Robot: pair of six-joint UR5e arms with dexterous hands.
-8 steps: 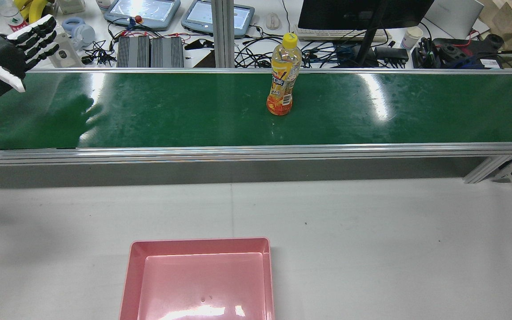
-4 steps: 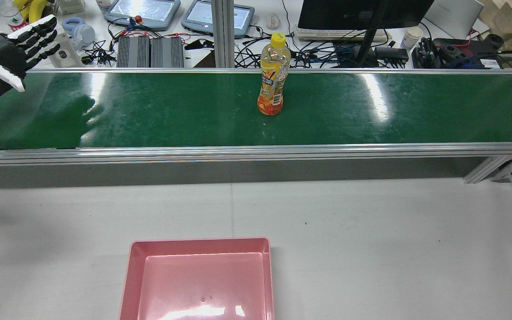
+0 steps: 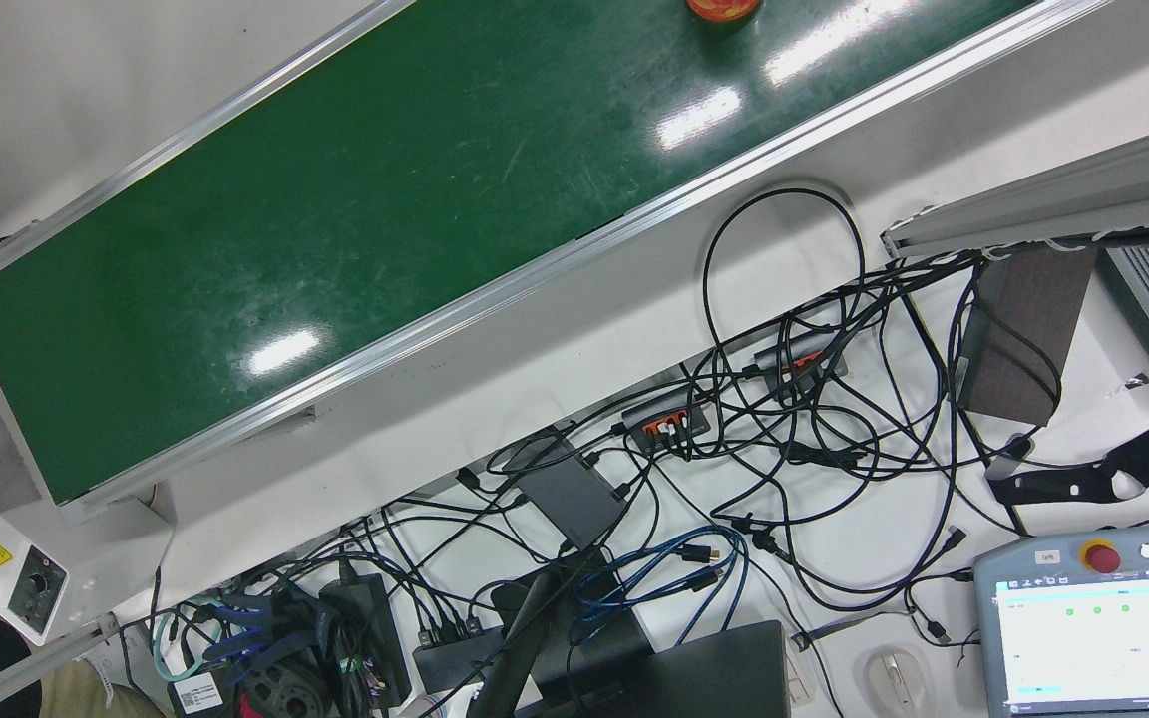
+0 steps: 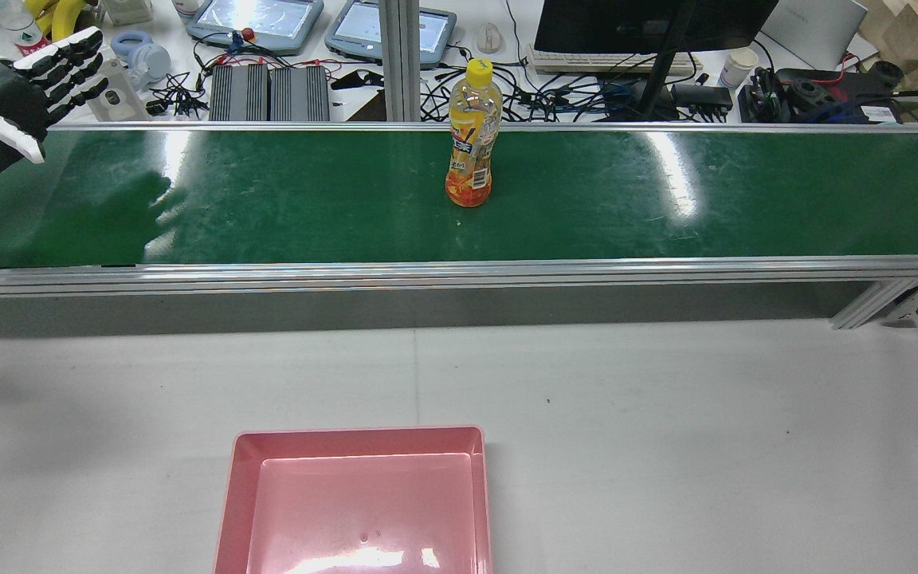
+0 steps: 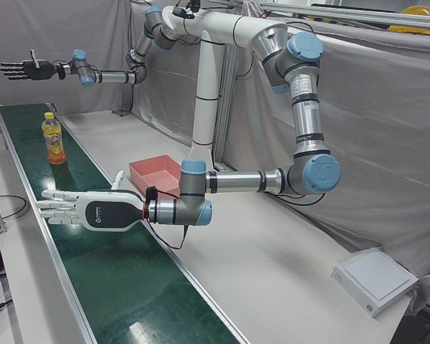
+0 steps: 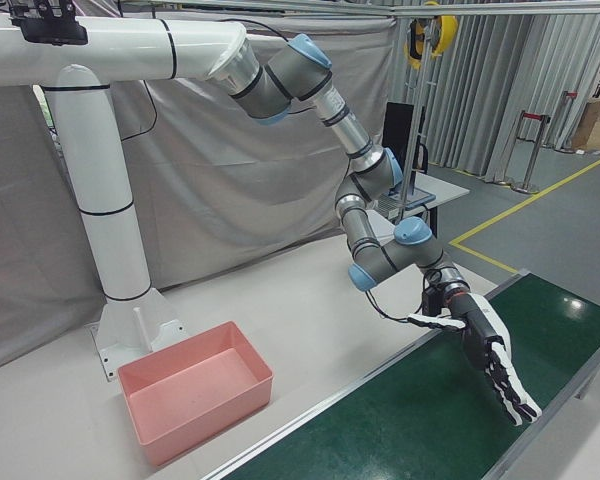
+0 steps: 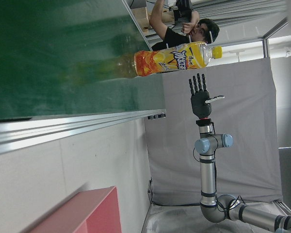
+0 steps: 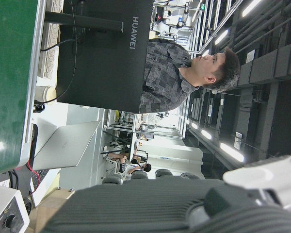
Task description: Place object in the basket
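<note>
An orange drink bottle (image 4: 471,139) with a yellow cap stands upright on the green conveyor belt (image 4: 268,199), near its middle. It also shows as the bottle (image 5: 52,140), the bottle (image 7: 174,60) and the bottle's base (image 3: 724,8). My left hand (image 4: 9,104) hovers open over the belt's left end, palm toward the bottle and far from it; it is the near hand (image 5: 79,209). My right hand (image 6: 490,365) hangs open over the opposite end, seen far off as the right hand (image 5: 21,69) (image 7: 200,94). The pink basket (image 4: 228,502) lies empty on the white table.
Beyond the belt a desk holds a monitor (image 4: 650,24), teach pendants (image 4: 256,20) and tangled cables (image 3: 784,419). A belt control box (image 3: 21,583) sits at one end. A person (image 8: 184,63) stands behind the monitor. The white pedestal (image 6: 110,230) rises behind the basket (image 6: 215,420).
The bottle has travelled left along the belt in the rear view, toward my left hand. Neither hand has moved.
</note>
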